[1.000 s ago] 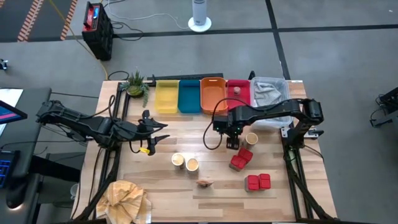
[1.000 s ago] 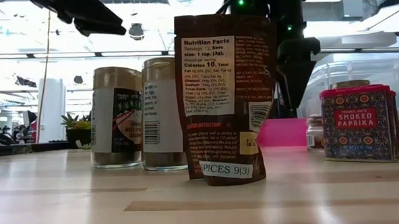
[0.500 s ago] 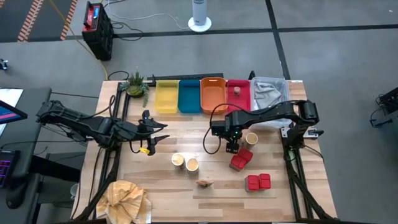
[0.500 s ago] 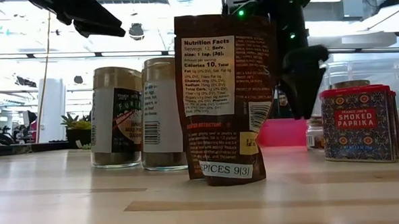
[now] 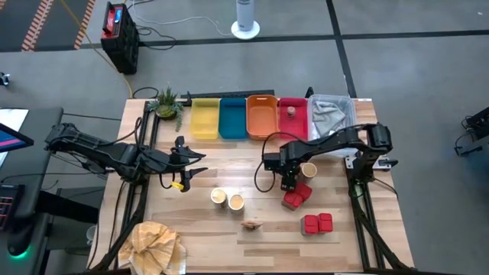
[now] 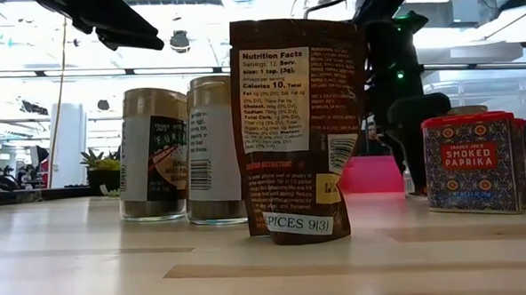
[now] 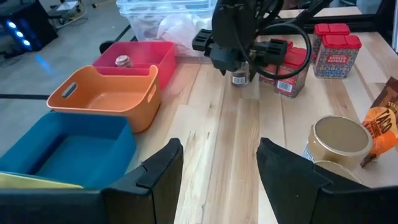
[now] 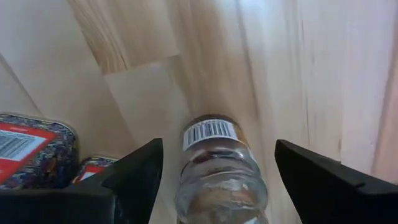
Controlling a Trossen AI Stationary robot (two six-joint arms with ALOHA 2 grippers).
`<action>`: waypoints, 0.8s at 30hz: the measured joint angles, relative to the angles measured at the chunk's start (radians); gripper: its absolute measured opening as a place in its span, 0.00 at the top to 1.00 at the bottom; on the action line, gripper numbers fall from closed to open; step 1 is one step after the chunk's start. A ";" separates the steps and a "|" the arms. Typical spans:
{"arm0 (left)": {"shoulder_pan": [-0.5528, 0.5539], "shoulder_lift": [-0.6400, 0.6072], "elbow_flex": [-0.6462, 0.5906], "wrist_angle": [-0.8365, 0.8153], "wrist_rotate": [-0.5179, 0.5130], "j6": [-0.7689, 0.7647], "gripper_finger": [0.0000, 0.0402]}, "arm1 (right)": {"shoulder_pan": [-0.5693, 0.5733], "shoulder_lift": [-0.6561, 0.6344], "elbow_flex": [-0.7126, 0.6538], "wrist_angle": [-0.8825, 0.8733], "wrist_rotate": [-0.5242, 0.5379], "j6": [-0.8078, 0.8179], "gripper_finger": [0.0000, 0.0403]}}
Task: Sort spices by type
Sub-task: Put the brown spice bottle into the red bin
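Note:
A tiny clear jar [image 8: 217, 168] with a barcode label stands on the wood table, and my right gripper [image 8: 219, 146] points down over it, open, one finger on each side with a gap to each. The left wrist view shows it [image 7: 239, 78] under that gripper. Red packs [image 5: 296, 195] [image 5: 316, 223] stand nearby, a pale tub [image 5: 309, 169] just beyond. Two more tubs [image 5: 227, 199] and the dark-tan packet [image 5: 252, 224] stand mid-table. My left gripper [image 5: 183, 164] hovers open over the table's left part.
Yellow [image 5: 204, 118], blue [image 5: 231, 118], orange [image 5: 261, 116] and red [image 5: 293, 114] trays line the far edge; the red one holds a small jar [image 7: 123, 60]. A clear bin [image 5: 332, 113] is at the far right, a plant [image 5: 166, 103] far left, a tan cloth [image 5: 157, 243] near left.
My right gripper has come down and a little toward the table's near edge, so its fingers now stand around the tiny jar. The jar and the other spices have stayed where they were.

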 joint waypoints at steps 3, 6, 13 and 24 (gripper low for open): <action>0.000 0.000 0.000 0.000 0.000 0.000 0.51 | 0.000 0.000 -0.015 0.008 -0.001 0.009 0.21; 0.000 0.000 0.000 0.000 0.000 0.000 0.51 | 0.000 0.000 -0.035 0.023 -0.001 0.010 0.26; 0.000 0.000 0.000 0.000 0.000 0.001 0.51 | 0.000 0.000 -0.040 0.029 0.000 0.014 0.43; 0.000 0.000 0.000 0.010 -0.001 0.013 0.51 | -0.018 0.000 0.164 -0.072 0.113 -0.105 0.48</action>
